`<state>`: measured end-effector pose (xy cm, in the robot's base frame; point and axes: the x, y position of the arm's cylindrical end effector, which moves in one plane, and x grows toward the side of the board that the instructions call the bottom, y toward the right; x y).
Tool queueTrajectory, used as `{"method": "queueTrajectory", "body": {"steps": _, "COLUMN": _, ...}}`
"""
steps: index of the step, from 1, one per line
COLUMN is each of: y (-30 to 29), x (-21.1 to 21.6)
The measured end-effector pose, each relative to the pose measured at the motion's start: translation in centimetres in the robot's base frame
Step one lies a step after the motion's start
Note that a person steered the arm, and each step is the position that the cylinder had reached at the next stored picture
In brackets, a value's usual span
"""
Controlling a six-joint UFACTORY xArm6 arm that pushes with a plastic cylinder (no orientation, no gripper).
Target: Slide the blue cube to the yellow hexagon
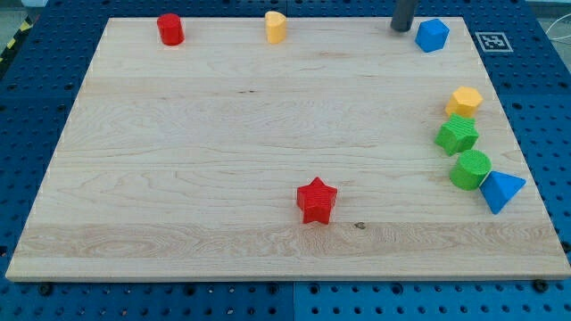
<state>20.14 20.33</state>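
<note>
Dark rod's tip [401, 29] down on the far right of the pale wooden board [223, 160], just left of the blue plastic cube [432, 36], contact unclear; plain rod, nothing gripped. Yellow plastic hexagon [464, 101] nearer along the right edge, well apart from the cube, with green star block [457, 135] just beside it on its near side

We saw the wooden board [223, 134] under bright, even light, without strong glare. The blocks made only short, soft shadows at their bases. The picture was mostly sharp, a little soft at the view's top.
</note>
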Motion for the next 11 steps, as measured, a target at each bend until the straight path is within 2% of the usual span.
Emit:
{"method": "queueTrajectory", "body": {"steps": 1, "y": 3.9, "x": 0.3}}
{"method": "queueTrajectory", "body": {"steps": 5, "y": 2.8, "x": 7.0}}
{"method": "queueTrajectory", "body": {"steps": 8, "y": 1.2, "x": 10.4}}
{"method": "queueTrajectory", "body": {"steps": 11, "y": 1.3, "x": 11.7}}
